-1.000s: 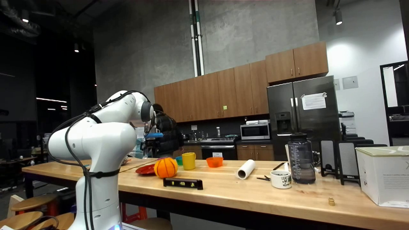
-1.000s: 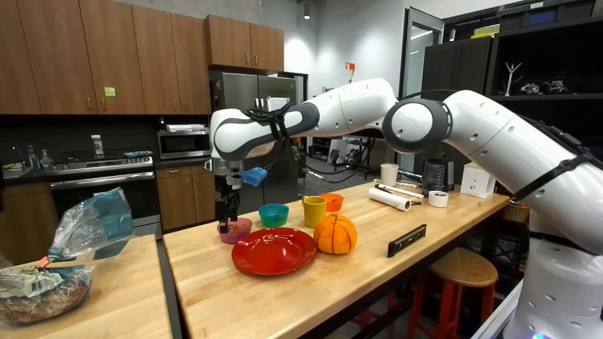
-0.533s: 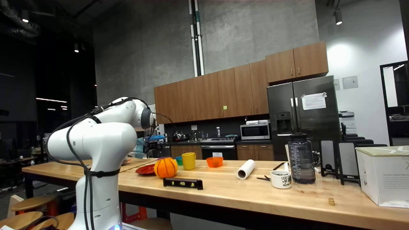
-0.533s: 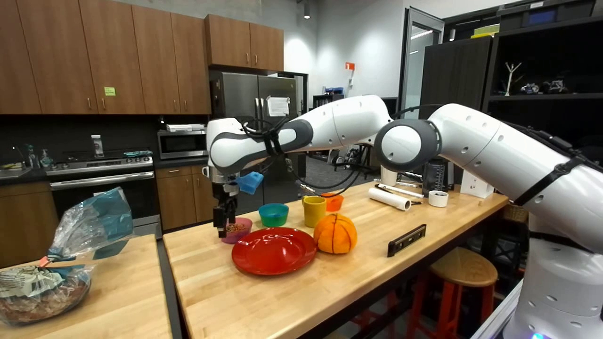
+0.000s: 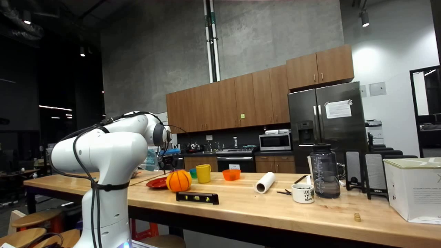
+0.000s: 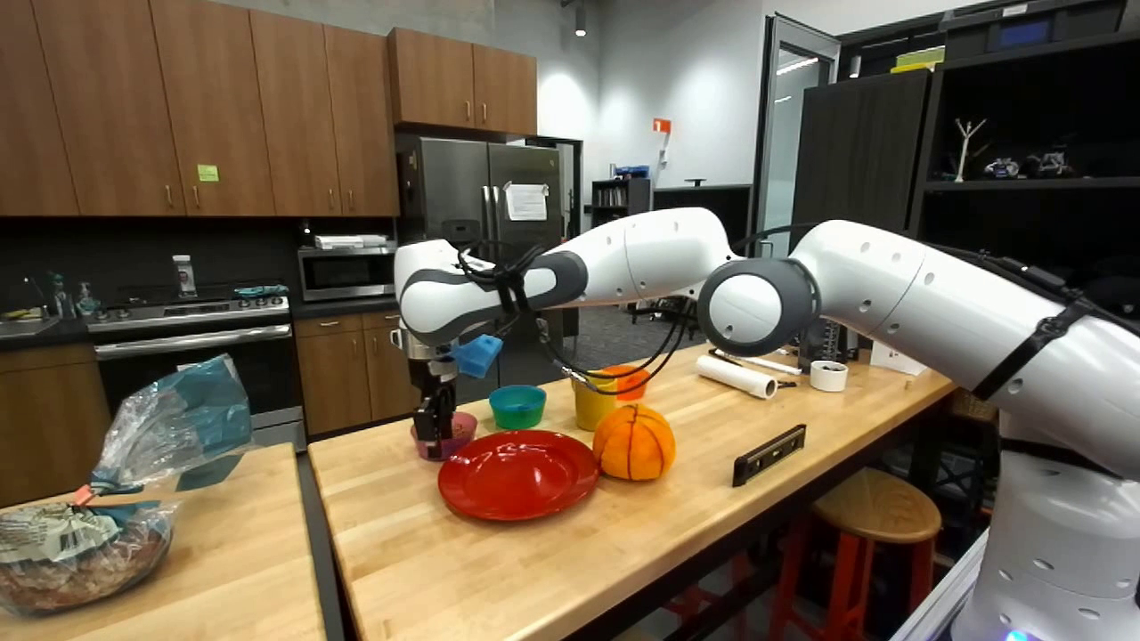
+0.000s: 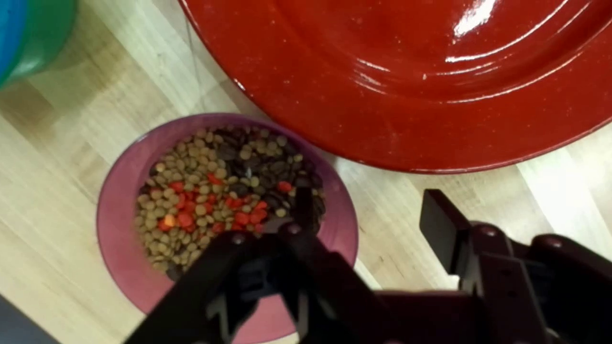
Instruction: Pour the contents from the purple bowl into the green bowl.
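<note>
Jaws spread wide: seen from the wrist, I have fingers (image 7: 442,231) on either side of the rim of the purple bowl (image 7: 117,229), at its three o'clock; contact I can't tell. My arm (image 6: 659,254) reaches from four o'clock across to nine in an exterior view, its end aimed down at six. There, the green bowl (image 6: 517,414) sits at two o'clock from the purple one. I read DELL on a speaker (image 5: 375,175) and, blurred, LEAF on a white cup (image 5: 303,196)
</note>
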Robot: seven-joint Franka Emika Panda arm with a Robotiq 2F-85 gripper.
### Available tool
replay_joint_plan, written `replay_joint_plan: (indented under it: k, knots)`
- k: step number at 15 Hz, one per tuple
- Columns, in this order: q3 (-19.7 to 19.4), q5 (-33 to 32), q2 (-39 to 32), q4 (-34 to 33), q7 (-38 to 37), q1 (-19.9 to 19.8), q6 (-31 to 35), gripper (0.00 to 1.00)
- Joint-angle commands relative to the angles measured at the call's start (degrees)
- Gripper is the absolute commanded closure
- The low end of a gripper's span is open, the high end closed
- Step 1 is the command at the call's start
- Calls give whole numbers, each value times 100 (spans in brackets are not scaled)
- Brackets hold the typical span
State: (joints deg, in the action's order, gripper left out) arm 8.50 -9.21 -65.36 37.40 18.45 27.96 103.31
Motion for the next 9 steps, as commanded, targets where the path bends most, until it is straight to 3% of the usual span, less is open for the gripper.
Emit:
replay_joint_plan:
  k: [1,5,9]
  knots:
    - [-58,-51,-222,-420,17,51,-235,71]
    - [-38,-20,-228,-475,-2,32,-305,100]
    - [-31,0,-108,-538,-51,-10,-324,99]
